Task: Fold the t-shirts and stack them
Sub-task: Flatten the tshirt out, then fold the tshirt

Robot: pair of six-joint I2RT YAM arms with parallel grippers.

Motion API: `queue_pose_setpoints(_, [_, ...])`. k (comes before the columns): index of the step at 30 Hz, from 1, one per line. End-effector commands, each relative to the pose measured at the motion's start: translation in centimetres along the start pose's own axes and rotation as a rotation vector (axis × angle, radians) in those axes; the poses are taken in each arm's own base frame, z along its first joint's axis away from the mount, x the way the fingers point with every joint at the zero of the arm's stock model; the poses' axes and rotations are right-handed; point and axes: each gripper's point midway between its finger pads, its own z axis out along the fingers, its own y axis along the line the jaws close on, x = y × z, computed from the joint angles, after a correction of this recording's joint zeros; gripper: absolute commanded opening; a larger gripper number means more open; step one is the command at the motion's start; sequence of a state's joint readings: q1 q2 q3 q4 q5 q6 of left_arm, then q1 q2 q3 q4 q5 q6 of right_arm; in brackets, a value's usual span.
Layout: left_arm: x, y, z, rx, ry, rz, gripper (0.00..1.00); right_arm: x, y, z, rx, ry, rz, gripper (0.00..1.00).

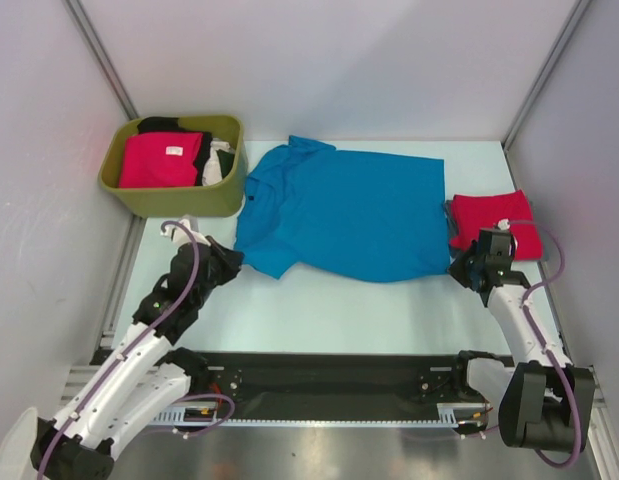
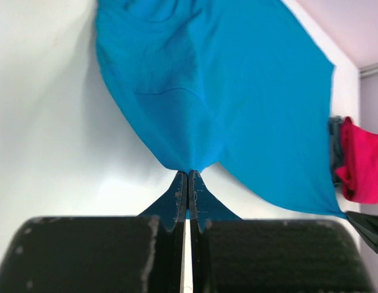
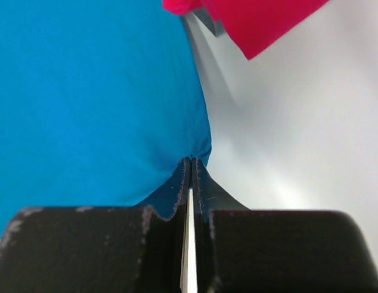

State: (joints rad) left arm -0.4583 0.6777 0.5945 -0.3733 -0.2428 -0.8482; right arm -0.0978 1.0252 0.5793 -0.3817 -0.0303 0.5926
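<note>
The pinched edge of the blue t-shirt (image 2: pixel 237 91) vanishes between the closed tips of my left gripper (image 2: pixel 187 176), and likewise at my right gripper (image 3: pixel 191 162). That shirt runs off the top of both wrist views. The red t-shirt (image 3: pixel 262 18) is cut by the frame edge in both. In the tub (image 1: pixel 169 205), the black t-shirt (image 1: pixel 161 124) lies mostly buried under the crimson-pink t-shirt (image 1: pixel 154 165), whose label (image 1: pixel 173 151) is too small to read.
</note>
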Motion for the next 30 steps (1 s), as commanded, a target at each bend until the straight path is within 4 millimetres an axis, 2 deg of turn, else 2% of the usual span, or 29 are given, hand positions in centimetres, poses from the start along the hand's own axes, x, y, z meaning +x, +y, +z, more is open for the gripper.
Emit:
queue_pose_setpoints(1, [-1.5,0.4,-1.0,-0.055,-0.043,0.001,0.0,-0.1,0.0,-0.2,-0.002,-0.022,-0.034,0.0])
queue_pose_setpoints(4, [-1.3,-0.1,-0.5,-0.038,-0.027,0.003,0.0,0.5,0.5,0.7,0.004,0.01,-0.054,0.0])
queue_pose_setpoints(6, [-0.8,-0.4,0.4,-0.035,-0.002,0.009,0.0,0.0,0.2,1.5,0.053,0.003,-0.058,0.0])
queue_pose_setpoints(10, [-0.8,-1.1,2.0,-0.052,0.02,0.035,0.0,-1.3,0.8,2.1,0.066,-0.019,-0.053,0.0])
queue_pose_setpoints(14, [-2.1,-2.3,3.6,-0.073,0.013,0.054,0.0,-3.2,1.7,2.4,0.069,-0.046,-0.044,0.0])
queue_pose_setpoints(15, [-3.0,-3.1,3.8,-0.062,-0.005,0.051,0.0,-3.6,2.1,2.5,0.066,-0.049,-0.039,0.0])
queue_pose_setpoints(16, [-2.9,-3.1,4.5,-0.077,0.003,0.063,0.0,-4.3,2.5,2.7,0.065,-0.054,-0.039,0.0])
queue_pose_setpoints(18, [-4.3,-4.0,5.1,-0.073,-0.023,0.052,0.0,-5.4,3.0,2.9,0.066,-0.067,-0.032,0.0])
queue_pose_setpoints(22, [-5.2,-4.7,7.1,-0.085,-0.023,0.039,0.0,-7.5,4.1,3.9,0.066,-0.069,-0.024,0.0])
queue_pose_setpoints(23, [-5.1,-4.3,8.1,-0.104,-0.012,0.04,0.0,-8.2,4.4,4.5,0.071,-0.072,-0.019,0.0])
queue_pose_setpoints(24, [-5.9,-5.0,8.5,-0.094,-0.027,0.035,0.0,-8.6,4.5,4.8,0.075,-0.073,-0.015,0.0])
queue_pose_setpoints(30, [-8.3,-5.4,11.7,-0.127,-0.042,0.018,0.0,-10.9,5.5,7.0,0.071,-0.07,0.017,0.0])
